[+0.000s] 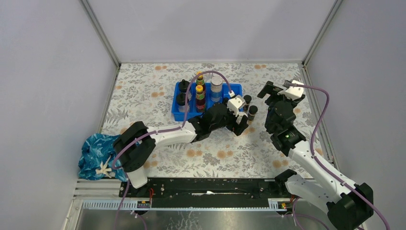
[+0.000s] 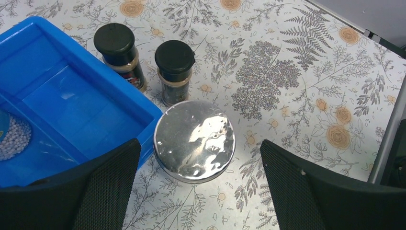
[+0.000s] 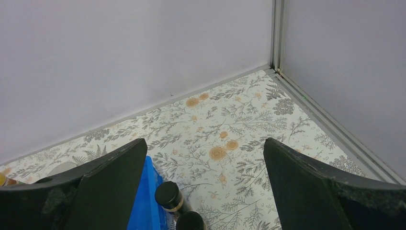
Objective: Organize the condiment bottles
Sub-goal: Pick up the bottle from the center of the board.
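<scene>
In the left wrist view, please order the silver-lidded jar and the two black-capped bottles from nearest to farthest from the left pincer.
From the open left pincer:
1. silver-lidded jar, under it, between the fingers in this view.
2. right black-capped bottle, just beyond the jar.
3. left black-capped bottle, farther, beside the blue tray.

Black-capped bottles (image 3: 168, 194), apparently two, beside tray (image 3: 146, 201)

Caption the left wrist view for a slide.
Open left gripper hovers over a silver-lidded jar beside the blue tray, two black-capped bottles behind.
</scene>
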